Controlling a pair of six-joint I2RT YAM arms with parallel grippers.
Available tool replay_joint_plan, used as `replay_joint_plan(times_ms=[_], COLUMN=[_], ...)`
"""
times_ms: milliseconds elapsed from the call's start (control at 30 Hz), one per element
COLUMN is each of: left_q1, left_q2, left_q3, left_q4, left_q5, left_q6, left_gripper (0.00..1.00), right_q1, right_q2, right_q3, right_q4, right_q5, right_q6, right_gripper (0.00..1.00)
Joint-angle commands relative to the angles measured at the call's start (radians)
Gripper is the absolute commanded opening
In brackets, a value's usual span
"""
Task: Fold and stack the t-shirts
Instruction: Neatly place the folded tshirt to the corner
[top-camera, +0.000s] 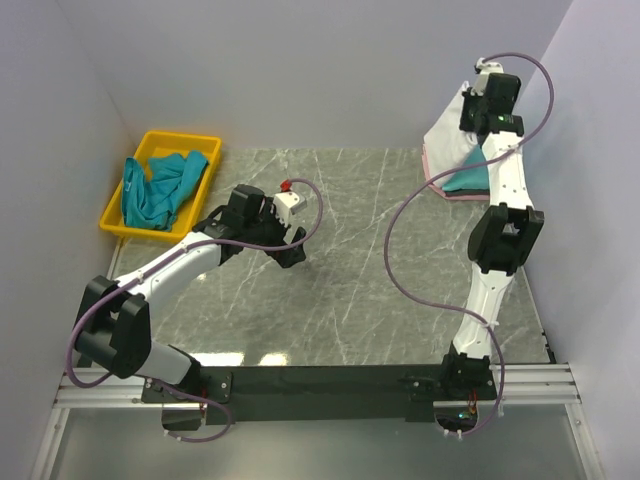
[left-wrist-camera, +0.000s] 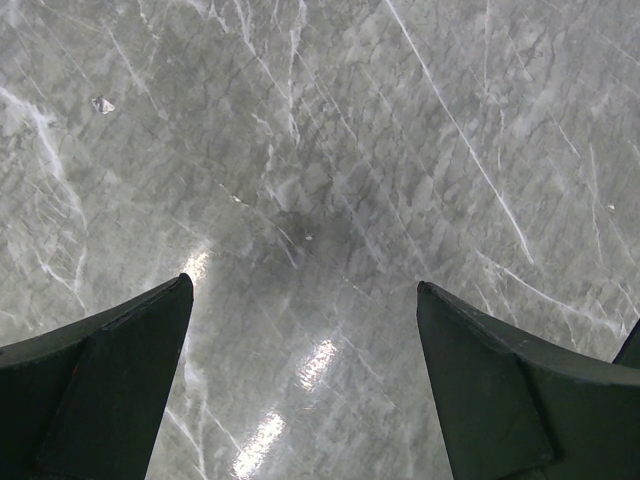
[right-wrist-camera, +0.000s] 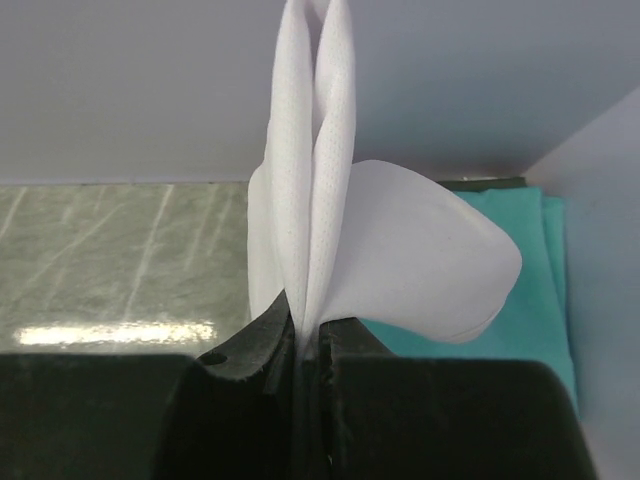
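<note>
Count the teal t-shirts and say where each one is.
2. The crumpled teal t-shirt lies in the yellow tray at far left; the folded teal t-shirt lies in the far right corner. Others may be hidden.

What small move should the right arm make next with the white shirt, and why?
Probably lower the white t-shirt onto the folded teal t-shirt below it. The right gripper is shut on the white one, which hangs above the teal one in the far right corner; the left gripper is open over the table, away from both.
</note>
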Motion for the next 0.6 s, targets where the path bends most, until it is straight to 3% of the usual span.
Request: replay_joint_plan(times_ms=[0, 567], left_q1=[0.003, 0.003], left_q2=[0.006, 0.058], left_q3=[0.030, 0.073], left_q4=[0.001, -0.025], left_q5=[0.031, 0.060], left_q6=[0.010, 0.012], left_gripper=[0.99, 0.99], right_q1=[-0.030, -0.100], right_q2=[0.017, 0.096], right_q3=[0.001, -0.044], right_q4=[0.069, 0.187], right_q5=[0.029, 0.047], right_q6=[-0.044, -0.286], right_gripper=[0.00, 0.00])
